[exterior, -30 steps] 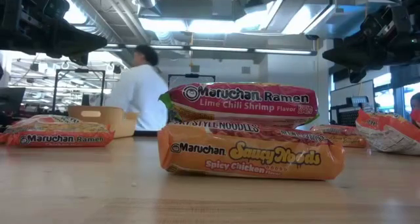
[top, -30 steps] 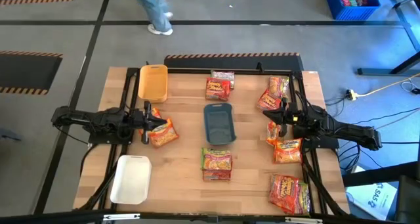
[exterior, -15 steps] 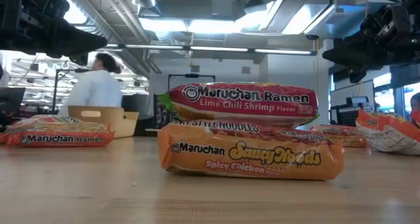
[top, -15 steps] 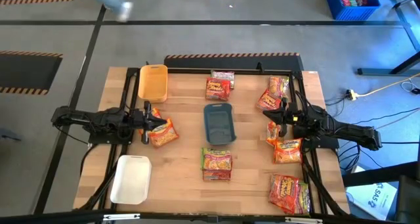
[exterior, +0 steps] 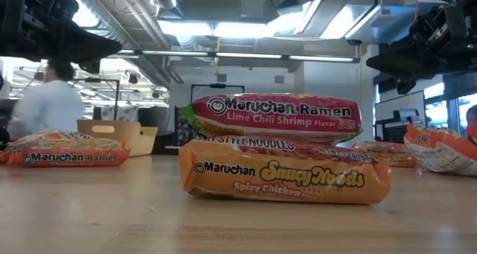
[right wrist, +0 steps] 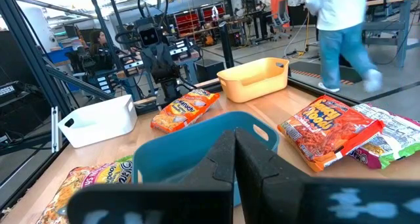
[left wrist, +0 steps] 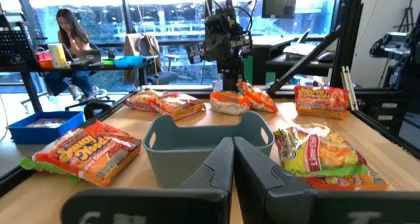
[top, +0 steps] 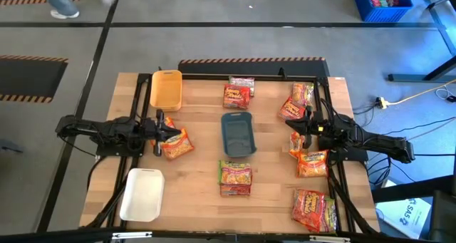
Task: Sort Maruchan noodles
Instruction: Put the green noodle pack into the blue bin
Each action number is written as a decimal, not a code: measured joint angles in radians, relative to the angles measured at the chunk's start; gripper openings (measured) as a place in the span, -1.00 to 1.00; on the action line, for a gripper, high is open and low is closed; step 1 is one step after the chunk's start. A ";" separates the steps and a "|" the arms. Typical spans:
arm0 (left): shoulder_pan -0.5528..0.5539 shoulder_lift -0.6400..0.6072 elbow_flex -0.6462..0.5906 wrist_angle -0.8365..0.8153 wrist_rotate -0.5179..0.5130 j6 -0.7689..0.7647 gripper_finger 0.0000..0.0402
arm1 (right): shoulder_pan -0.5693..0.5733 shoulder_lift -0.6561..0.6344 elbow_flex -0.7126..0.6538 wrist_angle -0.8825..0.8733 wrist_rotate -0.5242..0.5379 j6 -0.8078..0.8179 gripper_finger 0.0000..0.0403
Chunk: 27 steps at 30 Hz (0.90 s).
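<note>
Wooden table (top: 196,168), left hand (top: 169,134) and right hand (top: 293,138) closed, empty.

Crinkly Maruchan noodles (top: 236,179) scattered flat

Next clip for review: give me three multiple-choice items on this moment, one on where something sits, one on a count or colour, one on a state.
1. Where is the blue-grey tray?
A. table middle, between the arms
B. beside the white tray
C. off the table

2. How many trays are on the table?
A. one
B. three
C. five

3. How do the left gripper fingers stand?
A. wide open
B. shut, holding nothing
C. shut on a packet

Key: 1 A, the high view shows it centred between both arms. 2 B, the yellow tray, the blue-grey one and the white tray. 3 B, the left wrist view shows the fingers together with nothing between; the right gripper is likewise shut.
</note>
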 joint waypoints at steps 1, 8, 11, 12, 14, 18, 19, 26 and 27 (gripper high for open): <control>0.000 0.000 0.000 0.011 0.000 0.000 -0.97 | 0.000 0.000 0.000 0.000 0.000 0.000 -1.00; 0.000 0.000 0.000 0.152 -0.003 -0.124 -0.97 | 0.000 0.000 0.000 0.000 0.000 0.000 -1.00; 0.000 0.000 0.000 0.247 -0.003 -0.138 -0.97 | 0.000 0.000 0.000 0.000 0.000 0.000 -1.00; 0.000 0.000 0.000 0.277 -0.004 -0.141 -0.97 | 0.000 0.000 0.000 0.000 0.000 0.000 -1.00; 0.000 0.000 0.000 0.327 -0.003 -0.149 -0.97 | 0.000 0.000 0.000 0.000 0.000 0.000 -1.00; 0.000 0.008 0.001 0.378 -0.003 -0.143 -0.97 | 0.000 0.000 0.000 0.001 0.000 0.000 -1.00; 0.000 0.014 0.000 0.389 -0.004 -0.143 -0.97 | 0.000 0.000 0.000 0.001 0.000 0.000 -1.00; 0.000 0.152 0.000 0.530 -0.003 -0.190 -0.99 | 0.000 0.000 0.000 0.033 0.105 -0.001 -1.00; 0.000 0.184 0.000 0.557 -0.004 -0.198 -0.99 | 0.000 0.000 0.000 0.030 0.122 -0.001 -1.00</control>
